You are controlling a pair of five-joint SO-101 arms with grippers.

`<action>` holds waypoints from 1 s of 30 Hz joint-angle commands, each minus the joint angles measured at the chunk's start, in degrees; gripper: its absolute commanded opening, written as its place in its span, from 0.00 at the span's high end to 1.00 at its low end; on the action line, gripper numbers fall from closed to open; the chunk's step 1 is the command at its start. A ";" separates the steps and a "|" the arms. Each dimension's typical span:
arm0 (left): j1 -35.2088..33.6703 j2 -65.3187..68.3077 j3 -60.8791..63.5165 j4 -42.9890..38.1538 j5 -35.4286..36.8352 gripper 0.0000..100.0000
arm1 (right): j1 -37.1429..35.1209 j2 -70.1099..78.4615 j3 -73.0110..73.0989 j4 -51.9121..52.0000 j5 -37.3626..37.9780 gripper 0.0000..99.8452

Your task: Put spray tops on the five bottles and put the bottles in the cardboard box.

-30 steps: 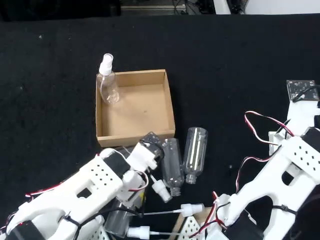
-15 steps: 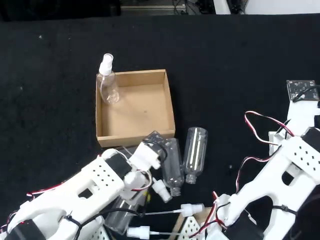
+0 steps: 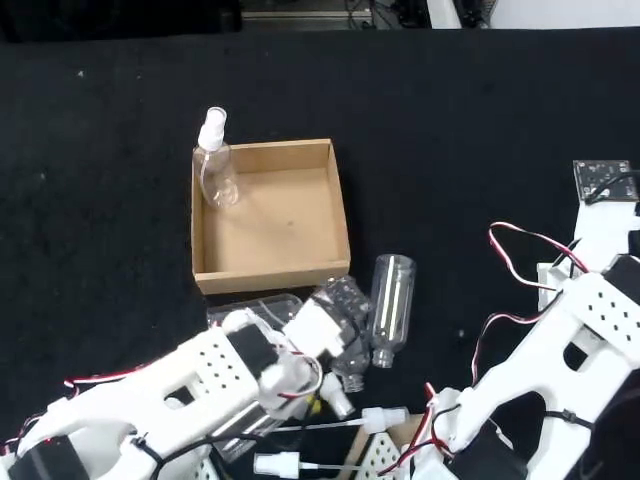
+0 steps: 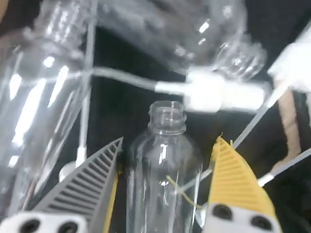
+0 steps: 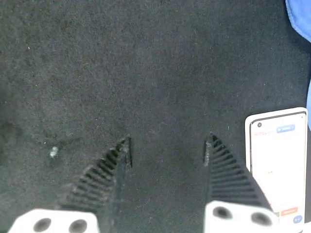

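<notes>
The cardboard box (image 3: 270, 262) sits mid-table. A clear bottle with a white spray top (image 3: 215, 165) stands at its far left corner. Uncapped clear bottles (image 3: 390, 303) lie in front of the box, one of them (image 3: 257, 308) against the box's front wall. Loose spray tops (image 3: 384, 418) with thin tubes lie nearer the table's front edge. My left gripper (image 3: 299, 383) is over this pile. In the left wrist view it (image 4: 168, 141) is open, with an uncapped bottle (image 4: 165, 160) lying between its fingers and a spray top (image 4: 214, 92) beyond the neck. My right gripper (image 5: 168, 141) hangs open over bare cloth.
The table is covered in black cloth (image 3: 480, 130). A phone (image 5: 277, 165) lies on the cloth beside my right gripper. The right arm (image 3: 560, 350) fills the near right corner, with red and white wires looping off it.
My left arm has swung to the right, carrying its gripper over the lying bottles and uncovering the bottle against the box's front wall. The right arm has not moved.
</notes>
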 commanded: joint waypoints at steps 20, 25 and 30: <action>-3.74 -0.53 1.10 4.75 -3.25 0.82 | -1.32 -2.86 -0.75 -1.49 -0.09 0.79; -3.56 -0.62 -1.71 5.19 -2.90 0.88 | -1.23 -2.86 -0.75 -1.49 -0.09 0.79; -3.74 -0.62 -7.69 10.02 -3.25 0.88 | -1.23 -2.86 -0.75 -1.49 -0.09 0.79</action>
